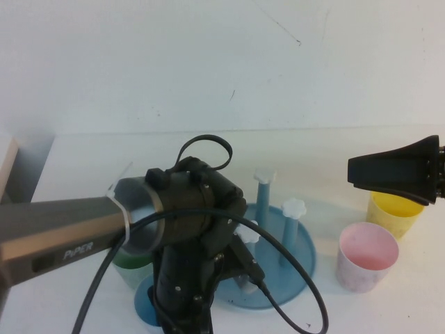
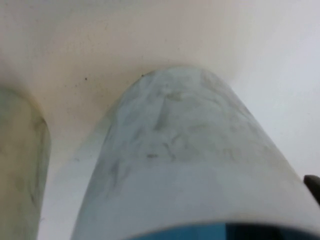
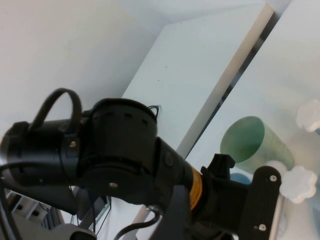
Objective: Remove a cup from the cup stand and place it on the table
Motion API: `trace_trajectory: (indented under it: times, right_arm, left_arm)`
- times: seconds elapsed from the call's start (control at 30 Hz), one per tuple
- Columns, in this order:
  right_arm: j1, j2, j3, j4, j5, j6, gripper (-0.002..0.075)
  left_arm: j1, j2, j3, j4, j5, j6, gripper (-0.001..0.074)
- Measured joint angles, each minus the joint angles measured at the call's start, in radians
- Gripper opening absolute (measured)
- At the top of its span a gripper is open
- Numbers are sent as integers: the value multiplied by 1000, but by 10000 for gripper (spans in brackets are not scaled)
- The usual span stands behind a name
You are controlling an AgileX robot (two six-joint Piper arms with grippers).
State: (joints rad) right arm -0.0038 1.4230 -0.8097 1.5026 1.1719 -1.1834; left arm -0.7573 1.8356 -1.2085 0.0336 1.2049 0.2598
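Observation:
The light blue mottled cup (image 2: 185, 150) stands upright beside the green cup (image 2: 20, 165), its base at or just above the white table (image 1: 222, 153). In the high view only its blue inside (image 1: 144, 303) shows, below my left arm's wrist (image 1: 195, 216), which hides the left gripper there. In the right wrist view the left gripper (image 3: 242, 182) has its black fingers (image 3: 265, 200) on either side of the blue cup, opening around it. The cup stand (image 1: 306, 257) has bare white-capped pegs (image 1: 294, 207). My right gripper (image 1: 351, 172) hovers at the right, open and empty.
A green cup (image 1: 128, 268) stands just left of the stand. A pink cup (image 1: 367, 254) and a yellow cup (image 1: 395, 212) stand to the right of the stand, under the right gripper. A black cable (image 1: 292, 299) loops over the tray's front.

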Motion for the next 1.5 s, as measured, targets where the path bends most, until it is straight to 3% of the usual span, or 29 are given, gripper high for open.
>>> trace_trajectory:
  times: [0.2, 0.7, 0.83, 0.97, 1.07, 1.13, 1.33, 1.5]
  right_arm:
    - [0, 0, 0, -2, 0, -1, 670]
    - [0, 0, 0, -2, 0, -16, 669]
    - [0, -2, 0, -2, 2, -23, 659]
    - [0, -37, 0, 2, 2, -23, 629]
    - [0, -111, 0, 15, 2, -23, 568]
    - [0, -176, 0, 19, 2, -23, 509]
    - [0, -447, 0, 0, -5, -32, 262]
    - [0, -690, 0, -247, -239, 16, 110]
  left_arm:
    - [0, 12, 0, -4, -2, -10, 302]
    - [0, -184, -51, -49, 2, -30, 321]
    - [0, -279, -70, -104, 8, -44, 295]
    - [0, -412, -75, -173, 14, -48, 165]
    - [0, -529, -77, -206, 21, -51, 53]
    - [0, -616, -68, -217, 17, -66, 22]
    - [0, -984, 124, -219, -252, -150, 3]
    - [0, -1342, 402, -148, -541, -295, 0]
